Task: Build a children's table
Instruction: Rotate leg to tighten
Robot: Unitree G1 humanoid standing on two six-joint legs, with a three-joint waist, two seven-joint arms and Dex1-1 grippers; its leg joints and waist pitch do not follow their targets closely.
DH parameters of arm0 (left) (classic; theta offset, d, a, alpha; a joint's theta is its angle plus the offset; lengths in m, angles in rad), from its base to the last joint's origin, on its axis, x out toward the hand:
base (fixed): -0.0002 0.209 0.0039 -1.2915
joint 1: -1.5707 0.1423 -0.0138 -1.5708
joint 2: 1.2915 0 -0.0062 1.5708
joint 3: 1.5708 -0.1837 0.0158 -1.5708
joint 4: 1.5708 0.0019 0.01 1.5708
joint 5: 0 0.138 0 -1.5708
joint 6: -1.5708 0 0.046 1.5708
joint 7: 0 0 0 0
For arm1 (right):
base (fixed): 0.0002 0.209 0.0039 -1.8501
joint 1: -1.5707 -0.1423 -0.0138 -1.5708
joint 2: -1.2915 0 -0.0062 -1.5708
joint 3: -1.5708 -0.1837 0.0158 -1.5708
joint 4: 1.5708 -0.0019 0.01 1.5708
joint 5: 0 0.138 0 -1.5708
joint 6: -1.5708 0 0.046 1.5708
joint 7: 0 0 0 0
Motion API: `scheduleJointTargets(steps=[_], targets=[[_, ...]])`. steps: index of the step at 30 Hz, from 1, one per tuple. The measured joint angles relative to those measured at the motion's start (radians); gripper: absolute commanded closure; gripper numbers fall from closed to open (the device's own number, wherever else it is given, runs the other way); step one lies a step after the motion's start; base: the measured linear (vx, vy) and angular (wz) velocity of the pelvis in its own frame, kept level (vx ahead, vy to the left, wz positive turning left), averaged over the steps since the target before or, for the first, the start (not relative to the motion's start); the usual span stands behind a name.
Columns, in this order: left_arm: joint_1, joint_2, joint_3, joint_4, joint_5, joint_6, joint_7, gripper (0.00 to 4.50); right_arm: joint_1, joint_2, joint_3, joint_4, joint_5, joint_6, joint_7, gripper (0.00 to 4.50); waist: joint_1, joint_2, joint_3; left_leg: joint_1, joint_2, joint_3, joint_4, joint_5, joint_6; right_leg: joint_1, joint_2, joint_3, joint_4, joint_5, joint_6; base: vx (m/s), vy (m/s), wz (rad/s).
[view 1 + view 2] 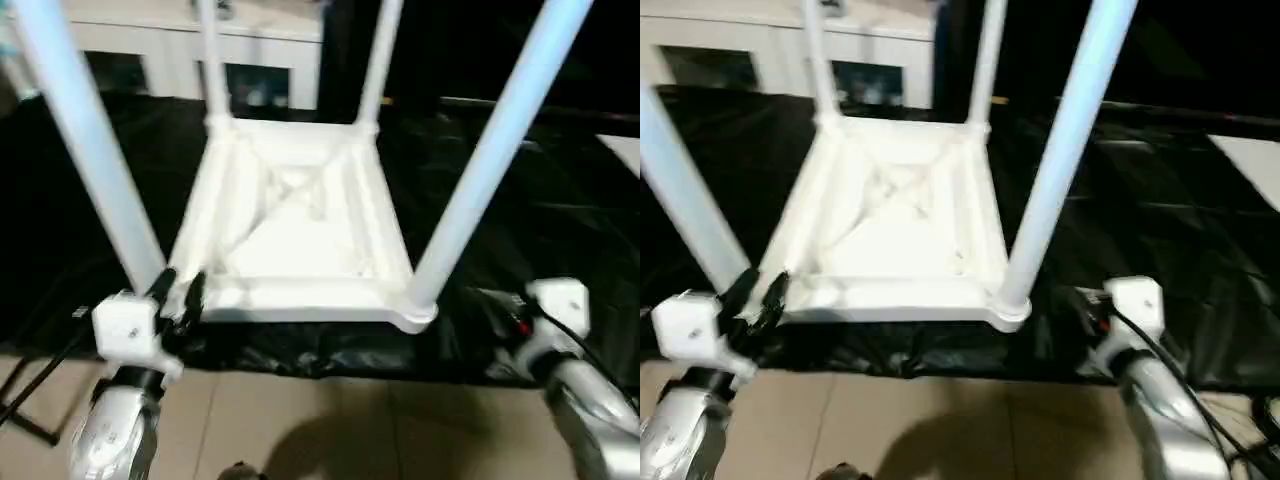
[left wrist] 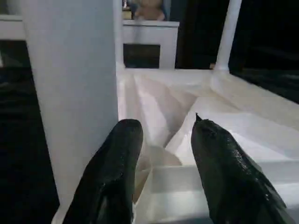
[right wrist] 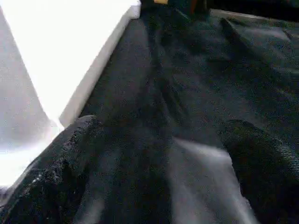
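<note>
Table: the white plastic tabletop (image 1: 300, 235) lies upside down on a black sheet (image 1: 560, 200), ribbed underside facing up, in the middle of the scene just beyond the near edge of the sheet.
Sockets and what is in them: all four round corner sockets hold a leg standing upward. The near-left leg (image 1: 85, 130) and the near-right leg (image 1: 490, 150) rise steeply toward the camera; the far-left leg (image 1: 210, 60) and the far-right leg (image 1: 375, 60) stand at the far corners.
Underside: raised walls frame a shallow recess crossed by diagonal ribs (image 1: 290, 190); nothing loose lies in the recess as far as can be seen.
Left gripper: the left gripper (image 1: 180, 293) sits at the near-left corner of the tabletop, just beside the base of the near-left leg. In the left wrist view its two black fingers (image 2: 112, 172) are spread apart with the tabletop's near rim between and beyond them; they clasp nothing.
Right gripper: the right gripper (image 3: 163, 177) hangs over the black sheet to the right of the near-right corner, apart from the table. In the right wrist view its fingers (image 3: 56, 172) are wide apart with only sheet between them, gripping nothing.
Background: a white cabinet (image 1: 150, 45) with glass doors stands at the far left behind the sheet.
Floor: pale tiles (image 1: 330, 420) lie at the near side, below the sheet's edge.
</note>
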Motion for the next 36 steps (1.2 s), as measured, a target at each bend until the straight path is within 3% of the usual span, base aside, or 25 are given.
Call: scheduleJointTargets(steps=[5,9,12,15,19,22,25,28,33,36], targets=[[0.098,-0.028,0.008,-0.008,-0.001,-0.154,0.003,1.77,0.077,-0.076,-0.039,-0.006,0.059,-0.015,0.132,0.00,-0.024,0.000,-0.002,-0.002,0.000,0.004,0.000,-0.002,0.003,-0.003,-0.001,0.004,-0.011,0.008,0.004,0.009,0.015,-0.04],[0.147,-0.048,0.042,0.070,0.039,-0.333,0.053,1.43,0.167,-0.167,-0.011,-0.134,0.167,-0.013,0.353,0.00,-0.031,0.004,-0.005,0.002,0.000,0.005,-0.009,-0.003,0.005,-0.003,0.000,0.006,-0.020,0.009,0.006,0.000,0.000,0.00],[0.146,-0.060,0.099,0.093,0.079,-0.375,0.138,1.20,0.164,-0.178,0.028,-0.204,0.240,0.012,0.441,0.00,-0.035,0.001,-0.006,0.003,0.002,0.004,-0.011,-0.003,0.005,-0.003,0.001,0.004,-0.021,0.009,0.007,0.000,0.000,0.00],[0.149,-0.059,0.136,0.108,0.088,-0.402,0.173,1.00,0.131,-0.185,0.080,-0.197,0.254,0.027,0.488,0.00,-0.031,-0.002,-0.007,0.004,0.002,0.005,-0.010,-0.003,0.005,-0.004,0.001,0.004,-0.022,0.010,0.007,0.000,0.000,0.00],[0.151,-0.059,0.148,0.167,0.074,-0.453,0.175,0.63,0.084,-0.184,0.134,-0.151,0.254,0.019,0.550,0.00,-0.008,-0.012,-0.010,0.005,0.002,0.007,-0.008,-0.004,0.005,-0.005,-0.001,0.005,-0.025,0.012,0.007,0.000,0.000,0.00],[0.150,-0.051,0.141,0.207,0.037,-0.465,0.153,0.43,0.084,-0.175,0.149,-0.119,0.252,0.000,0.569,0.00,0.009,-0.018,-0.011,0.009,0.002,0.010,-0.009,-0.004,0.005,-0.005,-0.002,0.007,-0.025,0.012,0.008,0.000,0.000,0.00],[0.130,-0.024,0.133,0.253,0.017,-0.472,0.122,0.26,0.084,-0.144,0.173,-0.116,0.239,-0.007,0.557,0.00,0.012,-0.020,-0.011,0.011,0.002,0.010,-0.009,-0.004,0.005,-0.005,-0.002,0.007,-0.024,0.012,0.009,0.000,0.000,0.00],[0.055,0.019,0.127,0.316,-0.026,-0.472,0.066,0.04,0.062,-0.121,0.204,-0.100,0.230,-0.024,0.541,0.00,0.012,-0.022,-0.012,0.014,0.002,0.011,-0.011,-0.004,0.005,-0.004,-0.001,0.009,-0.023,0.014,0.010,0.000,0.000,0.00],[-0.078,0.112,0.121,0.470,-0.050,-0.472,-0.009,0.04,-0.013,-0.059,0.207,0.016,0.189,-0.083,0.502,0.00,0.009,-0.033,-0.014,0.019,0.002,0.016,-0.013,-0.003,0.005,-0.006,-0.001,0.014,-0.021,0.016,0.010,0.000,0.000,0.00],[-0.097,0.110,0.115,0.352,-0.010,-0.305,0.045,0.04,-0.057,-0.029,0.206,0.079,0.167,-0.127,0.459,0.00,0.007,-0.034,-0.014,0.019,0.002,0.017,-0.011,-0.003,0.005,-0.006,-0.001,0.016,-0.022,0.021,0.004,0.000,0.000,0.00]])
